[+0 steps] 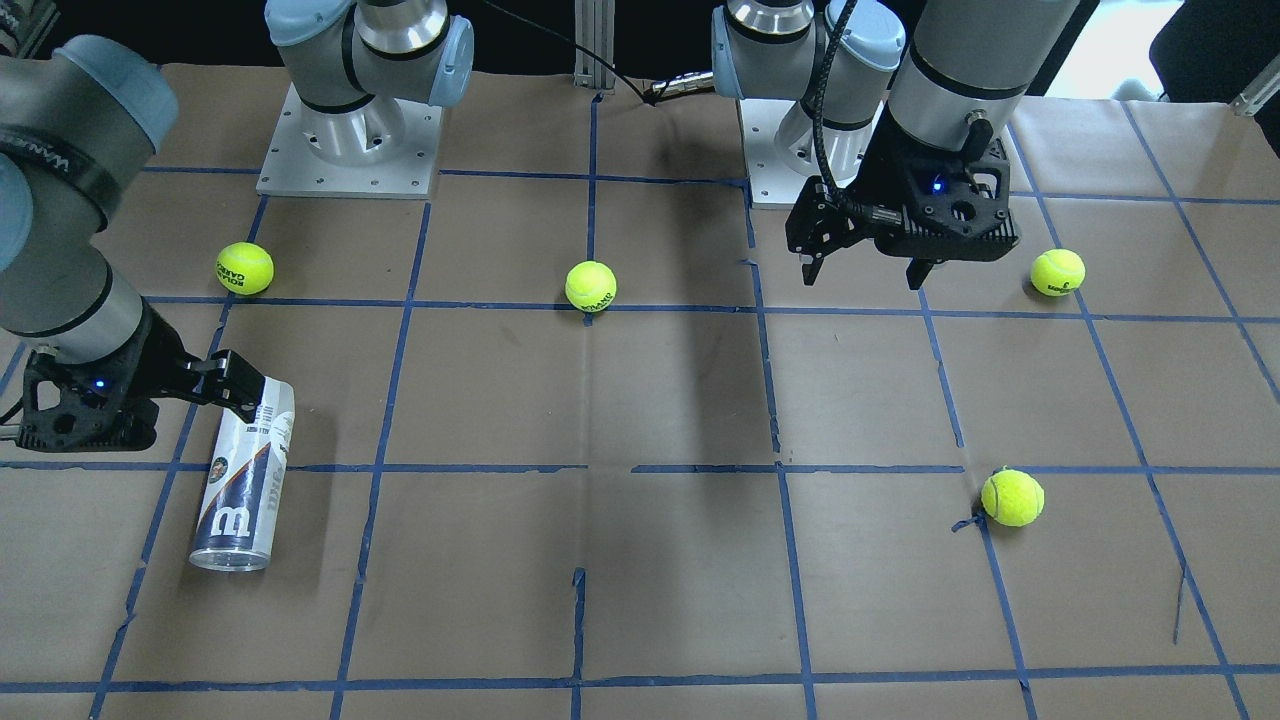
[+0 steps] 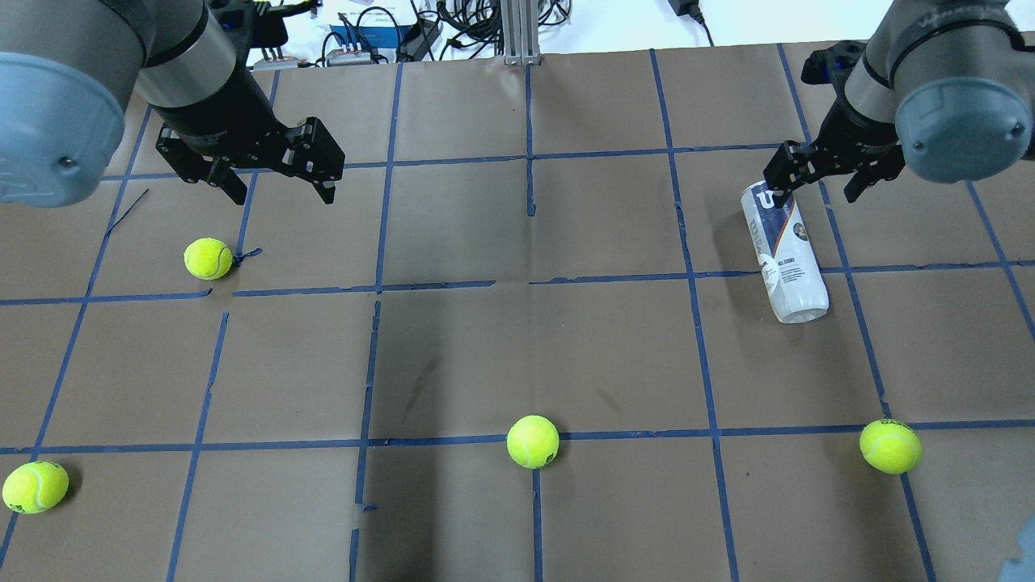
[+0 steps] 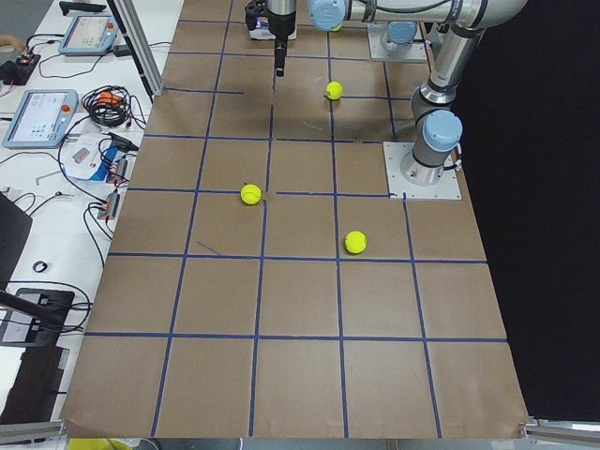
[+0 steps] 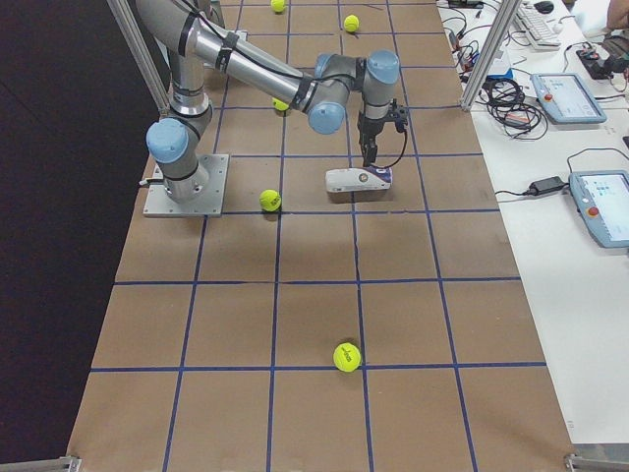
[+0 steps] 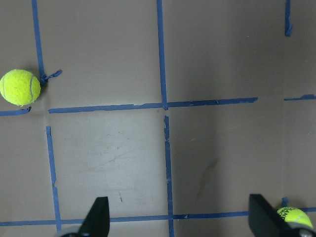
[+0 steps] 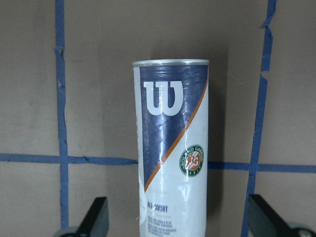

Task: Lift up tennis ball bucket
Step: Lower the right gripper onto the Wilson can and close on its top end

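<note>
The tennis ball bucket is a slim can with a white and navy label and a white "W". It lies on its side on the brown table. It also shows in the front view, the right side view and the right wrist view. My right gripper is open and hovers just above the can, one finger on each side, without gripping it; it also shows in the front view. My left gripper is open and empty, well above the table, far from the can.
Several yellow-green tennis balls lie loose: one below my left gripper, one at the middle front, one at the front right, one at the front left. Blue tape lines grid the table.
</note>
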Tool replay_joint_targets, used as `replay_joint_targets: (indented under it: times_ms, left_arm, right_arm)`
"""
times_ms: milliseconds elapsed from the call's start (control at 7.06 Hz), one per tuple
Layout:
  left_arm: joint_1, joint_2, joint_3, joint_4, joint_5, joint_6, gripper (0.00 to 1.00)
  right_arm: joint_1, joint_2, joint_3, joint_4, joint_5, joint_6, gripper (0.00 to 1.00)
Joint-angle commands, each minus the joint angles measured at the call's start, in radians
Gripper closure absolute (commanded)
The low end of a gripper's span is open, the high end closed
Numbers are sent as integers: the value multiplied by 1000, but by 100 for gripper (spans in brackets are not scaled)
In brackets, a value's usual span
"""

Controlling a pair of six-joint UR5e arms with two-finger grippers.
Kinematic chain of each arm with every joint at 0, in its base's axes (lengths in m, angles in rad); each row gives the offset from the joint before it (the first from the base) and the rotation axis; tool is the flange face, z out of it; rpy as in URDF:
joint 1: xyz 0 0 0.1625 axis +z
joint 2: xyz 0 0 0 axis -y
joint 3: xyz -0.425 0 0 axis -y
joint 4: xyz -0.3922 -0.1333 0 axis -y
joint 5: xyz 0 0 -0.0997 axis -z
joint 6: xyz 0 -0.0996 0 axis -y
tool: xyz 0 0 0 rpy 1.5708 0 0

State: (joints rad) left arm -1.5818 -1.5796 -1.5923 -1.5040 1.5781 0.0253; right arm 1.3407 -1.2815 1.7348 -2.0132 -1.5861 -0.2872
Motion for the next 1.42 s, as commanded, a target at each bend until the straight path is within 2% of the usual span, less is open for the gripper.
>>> replay_joint_targets:
  times_ms: [0, 709, 1134, 1276]
  left_arm:
    - [2, 3, -8, 18, 2, 1, 0]
    - [-1, 12, -8, 15, 6, -1, 0]
    - [6, 19, -9, 4, 5, -1, 0]
    - [8, 13, -8, 13, 3, -1, 0]
  right_arm:
    - [-3, 74, 14, -61, 9, -6, 0]
    - [-3, 161, 16, -71, -3, -32, 0]
    - [-3, 172, 37, -71, -5, -53, 0]
    - [-3, 169, 34, -71, -5, -50, 11]
